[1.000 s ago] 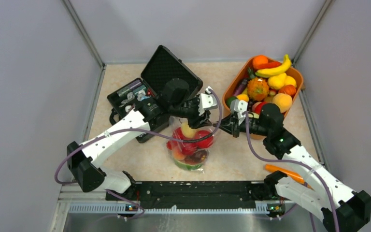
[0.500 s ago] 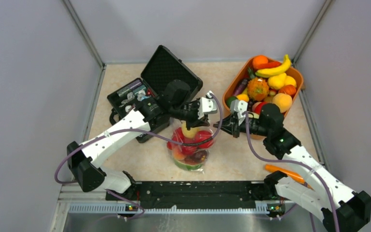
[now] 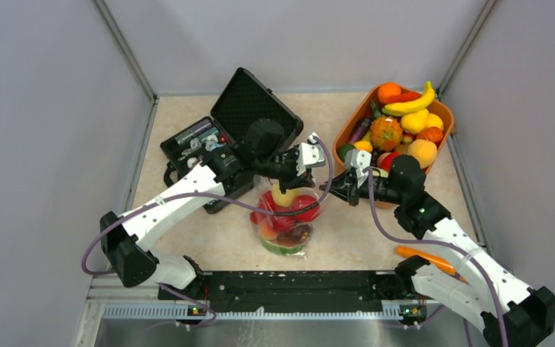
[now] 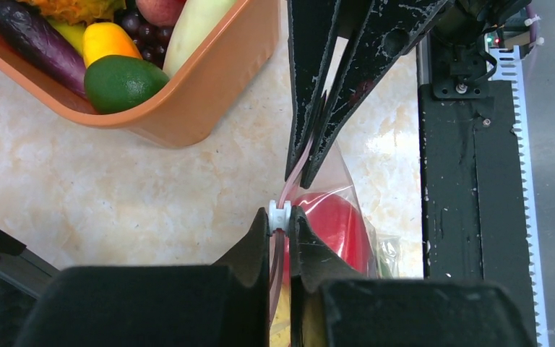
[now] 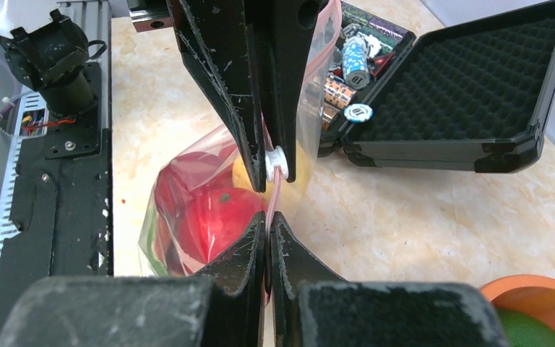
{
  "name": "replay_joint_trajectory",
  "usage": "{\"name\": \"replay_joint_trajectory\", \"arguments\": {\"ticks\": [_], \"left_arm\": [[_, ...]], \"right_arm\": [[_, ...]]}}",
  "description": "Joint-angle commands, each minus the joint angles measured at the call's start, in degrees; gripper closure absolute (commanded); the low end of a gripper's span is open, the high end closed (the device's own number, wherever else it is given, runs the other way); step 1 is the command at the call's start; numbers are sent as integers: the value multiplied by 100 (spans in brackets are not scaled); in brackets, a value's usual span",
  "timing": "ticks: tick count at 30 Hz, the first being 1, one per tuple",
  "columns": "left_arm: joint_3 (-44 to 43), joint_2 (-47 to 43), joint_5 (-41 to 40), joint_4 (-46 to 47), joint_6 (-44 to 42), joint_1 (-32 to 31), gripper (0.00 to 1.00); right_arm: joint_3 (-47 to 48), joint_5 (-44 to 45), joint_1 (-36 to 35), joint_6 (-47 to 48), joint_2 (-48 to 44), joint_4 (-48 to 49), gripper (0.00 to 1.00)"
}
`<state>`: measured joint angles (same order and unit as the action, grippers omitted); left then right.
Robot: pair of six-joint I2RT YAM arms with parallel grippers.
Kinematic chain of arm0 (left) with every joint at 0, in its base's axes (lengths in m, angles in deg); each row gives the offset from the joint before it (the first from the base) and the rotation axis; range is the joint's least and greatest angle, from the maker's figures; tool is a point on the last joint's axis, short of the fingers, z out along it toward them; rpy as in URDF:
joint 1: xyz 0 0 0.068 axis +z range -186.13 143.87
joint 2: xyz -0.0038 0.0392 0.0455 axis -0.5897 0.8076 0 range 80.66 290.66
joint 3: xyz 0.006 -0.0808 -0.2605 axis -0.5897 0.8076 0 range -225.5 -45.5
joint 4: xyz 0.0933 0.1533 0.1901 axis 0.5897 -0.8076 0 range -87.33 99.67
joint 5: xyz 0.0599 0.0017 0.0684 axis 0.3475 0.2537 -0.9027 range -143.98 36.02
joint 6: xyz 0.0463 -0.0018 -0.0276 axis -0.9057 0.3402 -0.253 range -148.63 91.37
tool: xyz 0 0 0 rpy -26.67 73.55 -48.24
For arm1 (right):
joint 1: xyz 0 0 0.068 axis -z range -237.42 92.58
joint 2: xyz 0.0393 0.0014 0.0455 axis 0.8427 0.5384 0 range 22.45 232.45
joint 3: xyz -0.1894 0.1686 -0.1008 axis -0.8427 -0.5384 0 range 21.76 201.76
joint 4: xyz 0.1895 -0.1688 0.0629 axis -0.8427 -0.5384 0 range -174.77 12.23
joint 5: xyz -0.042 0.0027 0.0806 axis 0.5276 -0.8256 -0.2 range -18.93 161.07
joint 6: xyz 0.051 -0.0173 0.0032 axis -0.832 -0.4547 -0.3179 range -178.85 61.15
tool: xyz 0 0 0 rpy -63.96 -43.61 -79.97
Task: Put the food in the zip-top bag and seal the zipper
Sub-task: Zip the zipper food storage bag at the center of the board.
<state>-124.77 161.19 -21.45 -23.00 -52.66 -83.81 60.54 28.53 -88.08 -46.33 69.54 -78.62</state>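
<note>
Both grippers are clenched on the thin pink-red press-seal zipper (image 4: 289, 186) of the clear plastic zip-top bag (image 3: 289, 233). The left gripper (image 4: 280, 220) pinches its white slider (image 4: 280, 212), and the right gripper (image 5: 267, 224) grasps the strip just beside it. The bag stands near-centre, stuffed with glossy red toy apples (image 5: 213, 210), left of the orange plastic tub (image 4: 209, 79).

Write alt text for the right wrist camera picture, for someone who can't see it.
The right hand from below and the left hand from above pinch the thin pink-red zipper strip of a clear plastic zip-top bag holding glossy red toy apples; an open black foam-lined case lies beyond.
</note>
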Motion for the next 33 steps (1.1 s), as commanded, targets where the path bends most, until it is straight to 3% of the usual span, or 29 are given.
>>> {"name": "replay_joint_trajectory", "arguments": {"ticks": [1,8,16,19,21,25,26,31,33], "left_arm": [[33,-173,-9,234,-51,13,100],[298,-364,-594,137,-195,91,100],[442,-523,-387,407,-160,196,100],[384,-478,-189,664,115,194,83],[330,-439,-18,709,198,197,63],[324,-404,195,788,277,192,51],[316,-403,270,791,284,194,53],[302,-403,346,596,185,190,80],[334,-420,255,485,111,192,81]], "right_arm": [[239,-23,-55,78,-29,265,100],[285,159,-57,225,-92,102,100],[232,-18,-55,120,-37,270,100],[226,-73,-55,66,-9,345,100],[242,-108,-55,51,-11,349,100],[252,-114,-55,41,-33,348,100],[245,-114,-55,34,-39,363,100],[251,-45,-55,19,-46,357,100],[252,-47,-55,-15,-57,382,100]]}}
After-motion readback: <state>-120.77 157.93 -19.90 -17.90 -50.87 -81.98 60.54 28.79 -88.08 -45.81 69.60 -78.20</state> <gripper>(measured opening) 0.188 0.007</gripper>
